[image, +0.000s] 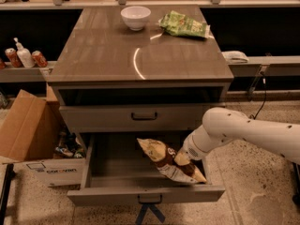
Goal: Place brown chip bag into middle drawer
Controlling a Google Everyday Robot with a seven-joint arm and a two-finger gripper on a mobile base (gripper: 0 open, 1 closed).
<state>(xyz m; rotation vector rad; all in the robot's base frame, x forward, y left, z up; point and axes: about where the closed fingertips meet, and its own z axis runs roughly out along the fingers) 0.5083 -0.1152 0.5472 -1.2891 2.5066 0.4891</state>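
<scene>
The brown chip bag (165, 159), crumpled, dark brown with tan ends and a white underside, lies tilted inside the pulled-out drawer (145, 194), toward its right side, with its left end raised. My gripper (180, 158) at the end of the white arm (243, 132) reaches into the drawer from the right and is opening at the bag's middle. The fingers are mostly hidden by the bag.
A closed drawer with a dark handle (144, 116) sits above the open one. On the cabinet top stand a white bowl (135, 17) and a green chip bag (184, 26). A cardboard box (28, 135) stands at the left. Cans and a bottle (23, 56) sit on a side shelf.
</scene>
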